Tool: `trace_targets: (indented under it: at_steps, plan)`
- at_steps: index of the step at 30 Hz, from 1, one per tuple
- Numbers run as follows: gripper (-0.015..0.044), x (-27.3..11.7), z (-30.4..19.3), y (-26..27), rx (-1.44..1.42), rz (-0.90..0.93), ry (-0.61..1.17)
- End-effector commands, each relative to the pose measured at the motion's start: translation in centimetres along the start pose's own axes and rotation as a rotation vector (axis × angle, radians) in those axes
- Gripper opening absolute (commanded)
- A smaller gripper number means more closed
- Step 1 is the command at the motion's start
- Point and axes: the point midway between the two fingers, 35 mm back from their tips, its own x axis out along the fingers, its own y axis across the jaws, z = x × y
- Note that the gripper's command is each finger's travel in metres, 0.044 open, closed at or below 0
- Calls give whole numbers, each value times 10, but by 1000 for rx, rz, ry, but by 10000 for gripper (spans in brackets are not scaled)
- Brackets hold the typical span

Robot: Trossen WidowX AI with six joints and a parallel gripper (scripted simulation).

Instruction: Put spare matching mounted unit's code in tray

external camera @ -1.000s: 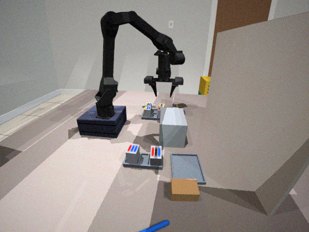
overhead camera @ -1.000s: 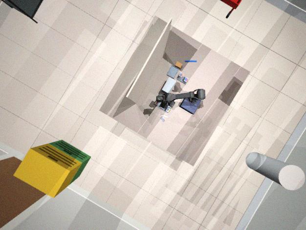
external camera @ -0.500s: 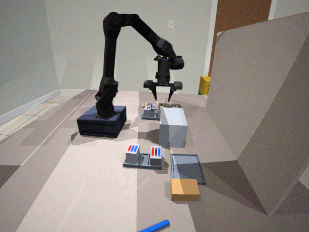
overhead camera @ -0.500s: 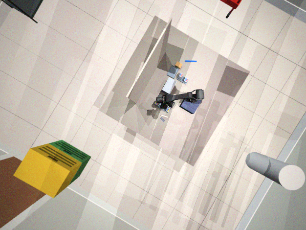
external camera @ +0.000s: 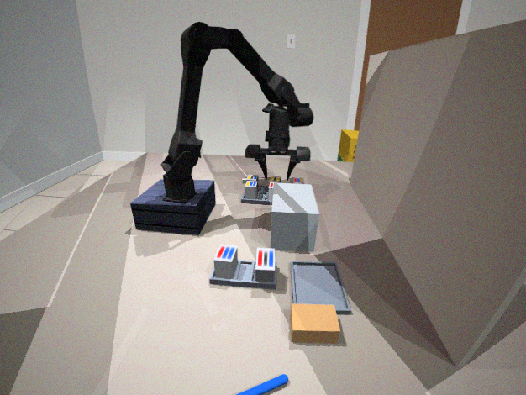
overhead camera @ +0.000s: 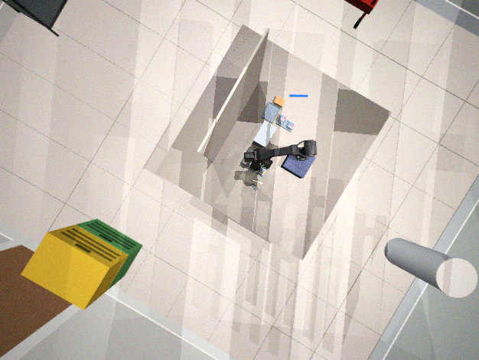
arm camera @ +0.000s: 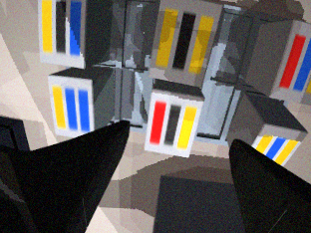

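Observation:
The mounted unit, a pale grey box (overhead camera: 265, 133) (external camera: 293, 229) (arm camera: 194, 204), stands beside the far rack (arm camera: 211, 111); its printed code cannot be read now. My gripper (external camera: 277, 177) (arm camera: 179, 136) is partly open and empty, pointing down above that rack. A spare with red, black and yellow bars (arm camera: 173, 124) stands between and beyond the fingertips in the wrist view, not gripped. Around it are spares marked yellow-blue-blue (arm camera: 71, 107), yellow-black-yellow (arm camera: 186, 40) and yellow-blue-yellow (arm camera: 276, 149), the last tilted. The flat grey tray (overhead camera: 270, 112) (external camera: 320, 282) is empty.
A near rack (external camera: 244, 283) holds red-blue-blue (external camera: 224, 260) and red-black-blue (external camera: 265, 263) spares. An orange block (overhead camera: 278, 101) (external camera: 314, 323) touches the tray's near edge. A blue stick (overhead camera: 298, 95) (external camera: 265, 386) lies nearby. A tall panel (external camera: 428, 139) stands to the right.

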Motion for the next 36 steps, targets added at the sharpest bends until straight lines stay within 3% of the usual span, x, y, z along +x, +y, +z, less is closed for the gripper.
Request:
trace_targets:
  at_steps: [1, 36]
  plan:
    - [300, 9, -1, 2, 6, 9, 3]
    - [300, 54, -5, 5, 6, 9, 3]
